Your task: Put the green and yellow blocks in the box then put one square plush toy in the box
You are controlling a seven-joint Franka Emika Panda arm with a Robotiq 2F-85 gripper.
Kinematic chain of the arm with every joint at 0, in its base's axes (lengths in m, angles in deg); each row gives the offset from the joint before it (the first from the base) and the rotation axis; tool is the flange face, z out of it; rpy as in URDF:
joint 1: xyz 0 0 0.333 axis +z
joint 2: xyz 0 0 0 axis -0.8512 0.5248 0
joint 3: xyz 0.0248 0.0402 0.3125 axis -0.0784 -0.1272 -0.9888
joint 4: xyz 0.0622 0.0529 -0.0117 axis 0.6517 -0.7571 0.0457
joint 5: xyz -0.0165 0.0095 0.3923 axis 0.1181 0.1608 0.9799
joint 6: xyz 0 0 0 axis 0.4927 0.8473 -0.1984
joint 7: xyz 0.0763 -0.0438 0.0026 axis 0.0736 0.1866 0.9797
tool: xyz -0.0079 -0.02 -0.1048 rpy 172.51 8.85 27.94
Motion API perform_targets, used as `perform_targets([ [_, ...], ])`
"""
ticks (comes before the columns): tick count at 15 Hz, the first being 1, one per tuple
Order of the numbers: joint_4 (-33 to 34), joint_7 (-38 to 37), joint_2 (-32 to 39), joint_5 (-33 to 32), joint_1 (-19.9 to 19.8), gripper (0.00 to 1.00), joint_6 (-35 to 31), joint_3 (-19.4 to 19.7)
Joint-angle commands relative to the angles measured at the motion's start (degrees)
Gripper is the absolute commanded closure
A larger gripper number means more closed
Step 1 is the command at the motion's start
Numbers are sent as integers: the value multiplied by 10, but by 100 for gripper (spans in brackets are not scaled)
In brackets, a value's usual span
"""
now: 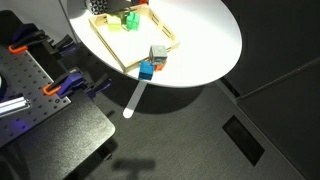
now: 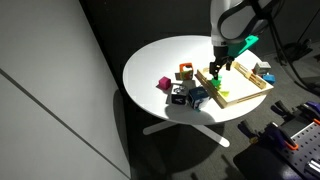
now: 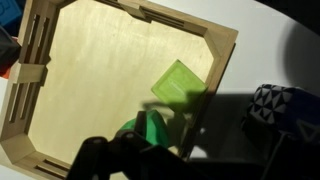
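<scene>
The box (image 3: pixel 40 120) is a light wooden tray on the round white table; it shows in both exterior views (image 1: pixel 108 42) (image 2: pixel 245 98). The green block (image 3: pixel 180 82) is between my gripper's jaws inside the tray, and also shows in both exterior views (image 1: pixel 131 18) (image 2: pixel 213 85). My gripper (image 3: pixel 190 150) holds it, jaws closed on it; it shows over the tray's corner in an exterior view (image 2: pixel 220 68). A black-and-white square plush toy (image 3: pixel 272 103) lies on the table just outside the tray. The yellow block lies on the tray floor beside the green one.
A grey-white cube (image 1: pixel 158 53) and a blue cube (image 1: pixel 146 69) sit by the table's edge beside the tray. A second plush (image 2: pixel 178 96), a magenta piece (image 2: pixel 162 86) and a brown block (image 2: pixel 185 72) lie on the table's other side.
</scene>
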Motion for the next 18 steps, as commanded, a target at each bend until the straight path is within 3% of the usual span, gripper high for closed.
perform_targets([
  [1, -13, 8, -19, 1, 6, 0, -21, -15],
  [9, 1, -16, 3, 4, 37, 0, -48, -37],
  [18, 9, -49, 56, -12, 79, 0, -105, -31],
])
